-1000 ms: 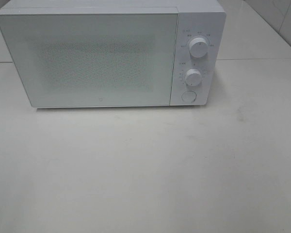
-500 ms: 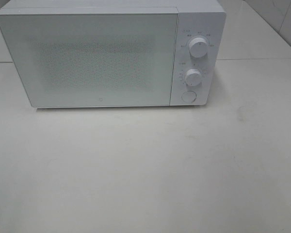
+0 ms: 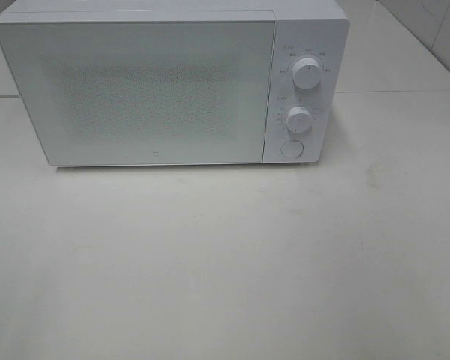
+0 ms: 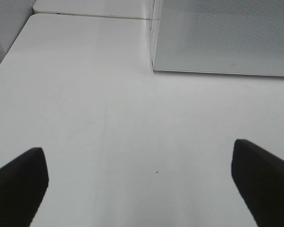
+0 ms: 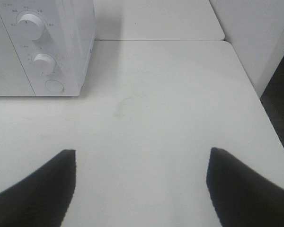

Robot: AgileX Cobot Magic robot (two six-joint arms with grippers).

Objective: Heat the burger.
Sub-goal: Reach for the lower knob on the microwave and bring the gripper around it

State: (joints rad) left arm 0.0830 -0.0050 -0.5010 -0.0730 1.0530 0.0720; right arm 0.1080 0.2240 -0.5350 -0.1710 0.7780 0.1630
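Left pincer (image 4: 139, 163) and right pincer (image 5: 142, 163) hang apart and empty above the table (image 3: 225, 262), the burger is nowhere in sight, and the microwave (image 3: 135, 90) at twelve o'clock is shut, so heating looks either unstarted or underway.

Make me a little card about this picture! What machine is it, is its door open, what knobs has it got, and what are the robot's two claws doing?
machine: white microwave on a white table
door: shut
controls: upper knob, lower knob, round button below them
burger: not seen in any view
left gripper: open, empty, over the table
right gripper: open, empty, over the table
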